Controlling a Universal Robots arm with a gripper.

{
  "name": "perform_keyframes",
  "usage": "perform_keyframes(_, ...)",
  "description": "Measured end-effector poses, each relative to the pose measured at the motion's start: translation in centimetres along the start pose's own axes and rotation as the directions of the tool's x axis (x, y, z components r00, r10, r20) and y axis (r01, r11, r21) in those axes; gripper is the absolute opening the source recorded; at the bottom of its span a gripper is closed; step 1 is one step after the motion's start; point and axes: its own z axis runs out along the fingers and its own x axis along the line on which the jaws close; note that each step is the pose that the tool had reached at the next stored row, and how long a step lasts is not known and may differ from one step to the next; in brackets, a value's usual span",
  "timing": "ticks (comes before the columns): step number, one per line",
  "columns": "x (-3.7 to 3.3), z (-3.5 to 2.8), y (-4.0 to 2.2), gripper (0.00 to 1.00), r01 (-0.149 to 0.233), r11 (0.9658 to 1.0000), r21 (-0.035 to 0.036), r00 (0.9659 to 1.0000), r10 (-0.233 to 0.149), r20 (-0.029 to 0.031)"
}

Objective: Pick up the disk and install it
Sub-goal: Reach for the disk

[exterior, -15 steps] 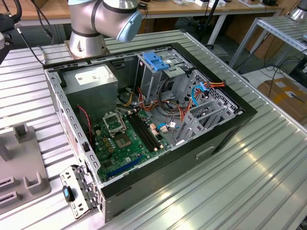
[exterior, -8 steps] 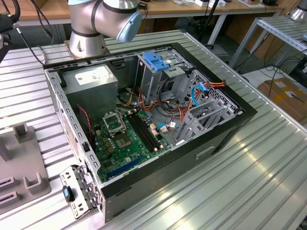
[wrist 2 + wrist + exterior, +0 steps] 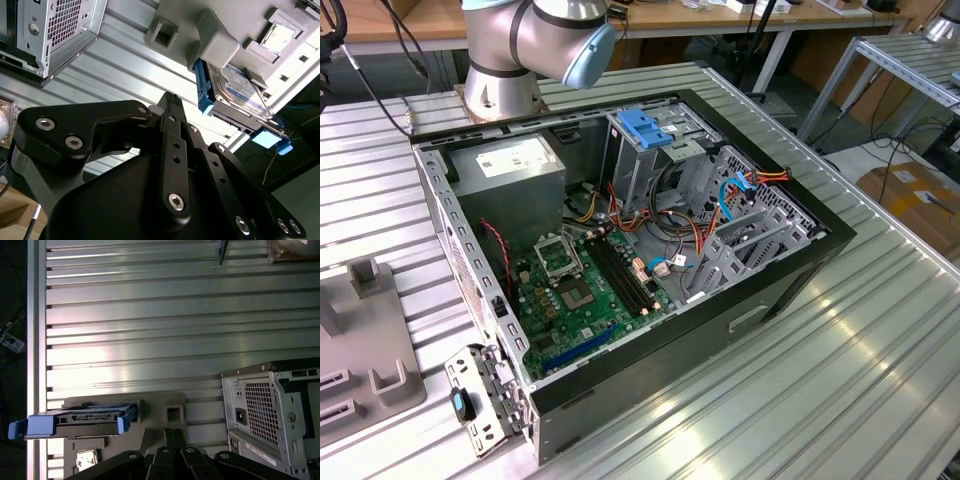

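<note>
The disk is a silver drive with a white-and-blue label and blue side rails. It stands on edge in a slot of a grey holder block on the ribbed table. In the first wrist view the disk appears edge-on, with a blue tab sticking out past the table's edge. My gripper hangs above the table a short way from the disk and does not touch it. Its black fingers are pressed together, shut on nothing.
An open computer case lies on the aluminium table, showing a green motherboard, a grey power-supply box and a drive cage with a light-blue latch. The case's rear panel is near the gripper. The arm's base stands behind the case.
</note>
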Motion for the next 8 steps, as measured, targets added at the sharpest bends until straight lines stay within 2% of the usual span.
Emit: perform_keyframes(8, 0.06, 0.00, -0.01, 0.11, 0.000, 1.0000, 0.0000, 1.0000, 0.000, 0.0000)
